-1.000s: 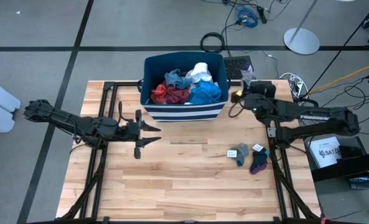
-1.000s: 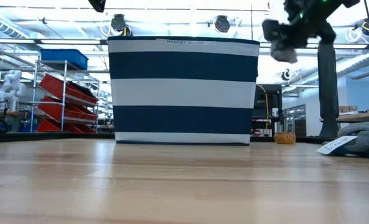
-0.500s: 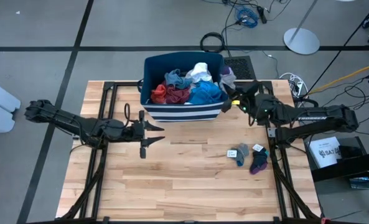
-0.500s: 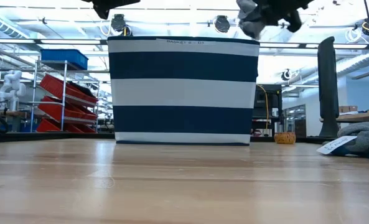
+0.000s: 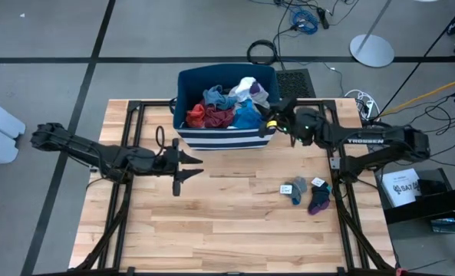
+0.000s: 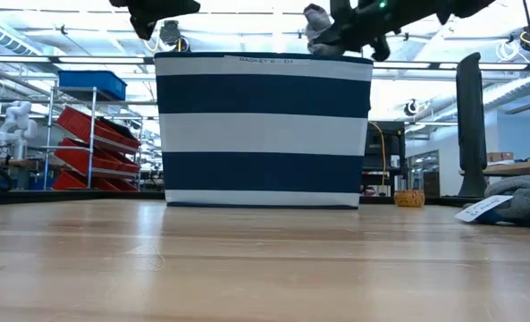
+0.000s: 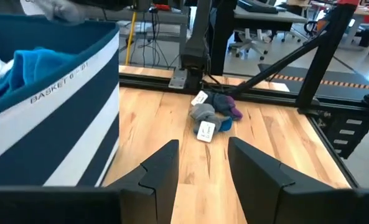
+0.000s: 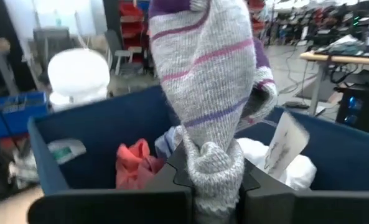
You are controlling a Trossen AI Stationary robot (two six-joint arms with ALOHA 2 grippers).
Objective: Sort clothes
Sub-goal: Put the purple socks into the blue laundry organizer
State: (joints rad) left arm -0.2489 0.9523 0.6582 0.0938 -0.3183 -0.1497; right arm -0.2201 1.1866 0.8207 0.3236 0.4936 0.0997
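A navy bin with white stripes (image 5: 225, 138) stands at the table's far middle. It holds red, blue, blue-grey and white clothes (image 5: 225, 107). My right gripper (image 5: 272, 121) hangs over the bin's right part, shut on a grey sock with pink and purple stripes (image 8: 209, 93), which also shows above the bin's rim in the low view (image 6: 316, 18). My left gripper (image 5: 192, 165) hovers open above the table, near the bin's near left corner, with nothing between its fingers (image 7: 162, 168). A small pile of grey, purple and blue socks (image 5: 308, 193) lies on the table at the right. My right gripper pinches one end of the striped sock (image 8: 212, 163) between its two fingers. The fingers come level from the table's right side. The sock is lifted clear and reaches out past the fingertips over the bin, with a white tag (image 8: 284, 146) hanging beside it.
The tagged sock pile (image 7: 212, 112) lies near the right arm's base frame. Black rails (image 5: 127, 153) run along the table's left and right sides. Bare wood (image 5: 227, 222) spreads across the near half. Shelves and desks fill the room beyond.
My right gripper has carried the striped sock from beyond the bin's right side toward the table's left, until it hangs over the bin's right part. The wrist has swung round on the way. The gripper has stayed shut on the sock.
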